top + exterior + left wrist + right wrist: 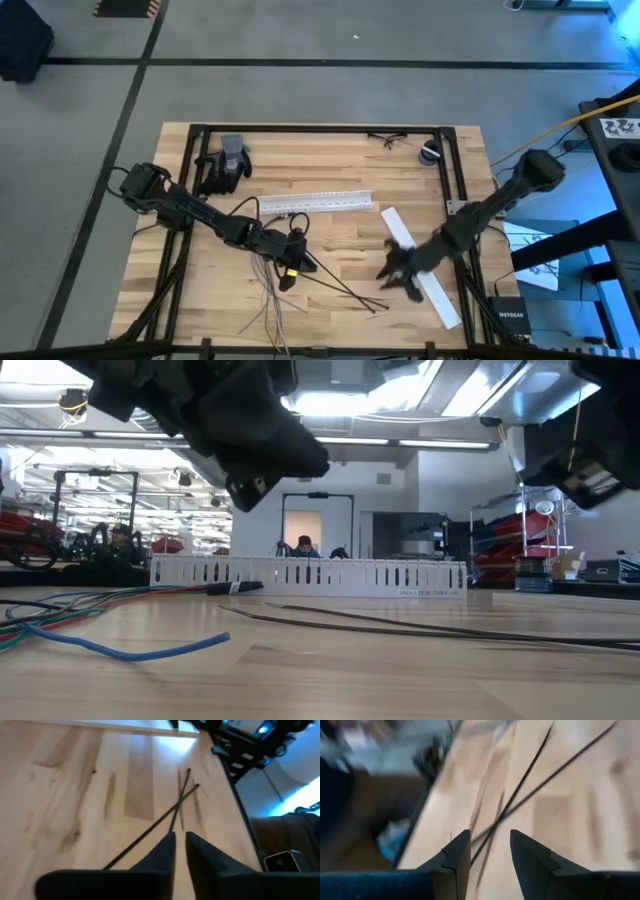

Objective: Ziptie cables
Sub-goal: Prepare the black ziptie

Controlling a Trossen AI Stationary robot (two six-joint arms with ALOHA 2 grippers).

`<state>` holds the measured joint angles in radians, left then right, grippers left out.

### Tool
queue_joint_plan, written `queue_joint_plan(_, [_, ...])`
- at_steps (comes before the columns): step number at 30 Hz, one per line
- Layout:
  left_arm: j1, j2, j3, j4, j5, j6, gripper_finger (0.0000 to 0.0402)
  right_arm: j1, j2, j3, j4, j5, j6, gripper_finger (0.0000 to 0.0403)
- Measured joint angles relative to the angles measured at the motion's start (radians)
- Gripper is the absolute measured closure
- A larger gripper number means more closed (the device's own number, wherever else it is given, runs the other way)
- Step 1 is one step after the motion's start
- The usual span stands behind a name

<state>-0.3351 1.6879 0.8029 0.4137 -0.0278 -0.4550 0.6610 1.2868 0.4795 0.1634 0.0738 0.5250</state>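
From my overhead feed I see the wooden table (330, 225) on its black frame, standing on a grey floor crossed by dark lines. A white slotted channel (316, 201) lies across the middle of the top; in my low feed it runs as a long pale wall (308, 575) across the far side. Near the back left edge sits a pair of grey and black gloves (227, 165). Safety glasses (387, 139) rest by the back rail, with a small dark roll (431, 153) just beside them. A flat white strip (421, 265) lies diagonally on the right side. Beyond the table, a person (303, 546) shows in a lit doorway.
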Motion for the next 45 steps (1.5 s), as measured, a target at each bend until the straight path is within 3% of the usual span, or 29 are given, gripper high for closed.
queue_joint_plan(5, [0.003,0.012,0.004,-0.008,0.008,0.067,0.0283,0.080,0.237,0.162,-0.115,0.051,0.051,0.0271])
queue_joint_plan(9, [-0.006,0.011,0.005,-0.003,0.006,0.110,0.0255,0.119,0.372,0.251,-0.118,0.093,0.079,0.0271])
queue_joint_plan(14, [-0.022,0.011,0.005,-0.005,0.006,0.118,0.0251,0.145,0.480,0.345,-0.261,0.205,0.150,0.0271])
queue_joint_plan(22, [-0.046,0.010,0.005,-0.010,0.006,0.116,0.0266,0.145,0.512,0.406,-0.390,0.264,0.188,0.0274])
queue_joint_plan(25, [-0.054,0.010,0.005,-0.010,0.006,0.107,0.0269,0.145,0.513,0.406,-0.394,0.265,0.179,0.0301])
queue_joint_plan(30, [-0.071,0.010,0.005,-0.010,-0.023,0.101,0.0275,0.145,0.522,0.406,-0.404,0.256,0.171,0.0389])
queue_joint_plan(35, [-0.084,0.003,0.015,-0.017,-0.039,0.101,0.0290,0.145,0.513,0.432,-0.509,0.323,0.024,0.0399])
queue_joint_plan(40, [-0.083,-0.046,0.060,-0.009,-0.047,0.145,0.0309,0.121,0.504,0.511,-0.717,0.547,-0.225,0.0401])
queue_joint_plan(45, [-0.070,-0.070,0.067,-0.013,-0.051,0.209,0.0319,0.071,0.504,0.521,-0.713,0.680,-0.508,0.0402])
